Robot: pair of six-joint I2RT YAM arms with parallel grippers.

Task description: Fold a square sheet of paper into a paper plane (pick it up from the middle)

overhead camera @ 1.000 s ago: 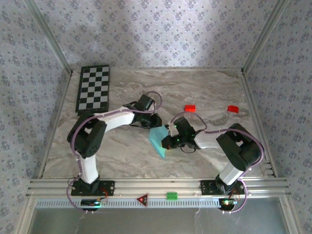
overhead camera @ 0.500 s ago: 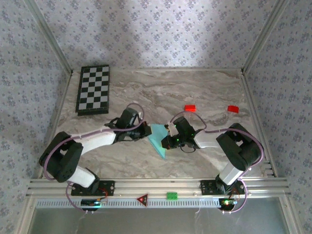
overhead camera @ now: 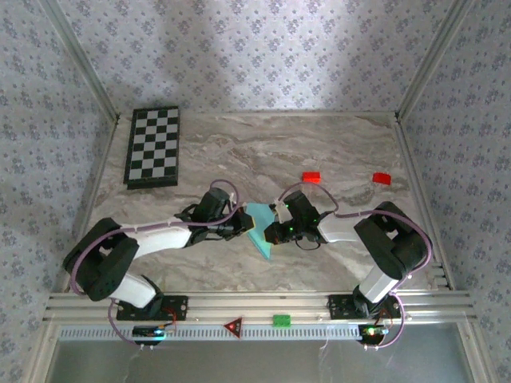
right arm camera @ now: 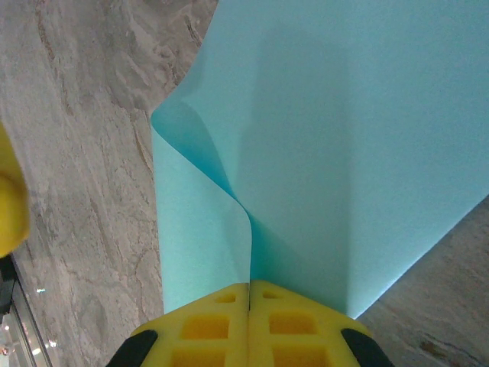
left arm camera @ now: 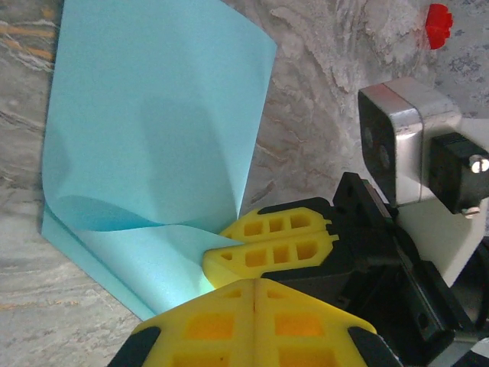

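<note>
Cyan paper: the paper plane [overhead camera: 257, 227] lies half-folded on the marble table [overhead camera: 335, 144], directly between the two sets of fingertips. One flap rises from the right gripper's tips and curls over a flatter layer beneath.
Right gripper [right arm camera: 250, 289]: jaws pressed fully together on the paper's edge, right where the raised flap meets the lower layer. From the left wrist camera, its yellow fingers [left arm camera: 269, 229] are seen clamping that same spot.
Left gripper [left arm camera: 253, 294]: jaws closed with no gap, tips at the paper's near edge and close to the right gripper's tips. I cannot tell whether any paper is caught between them or whether they merely rest beside it.
Fold state: the bend ahead of the right gripper is a soft roll, not a pressed crease.
Risk, crooked crease: if the roll is flattened while the layers are out of line, the crease would likely set off-centre and skew the dart.
Risk, tearing or crumpling: with the right jaws clamped, a sideways push or pull from the left gripper could buckle the sheet or rip it at the pinch.
Risk, slipping: if the left gripper has no real hold, the lower layer may slide on the smooth marble once the flap is dragged.
Risk, collision: the fingertips are near enough that a small inward move could knock them together and jolt the paper loose.
Red blocks [overhead camera: 310, 177]: well beyond the right gripper, unlikely to interfere.
</note>
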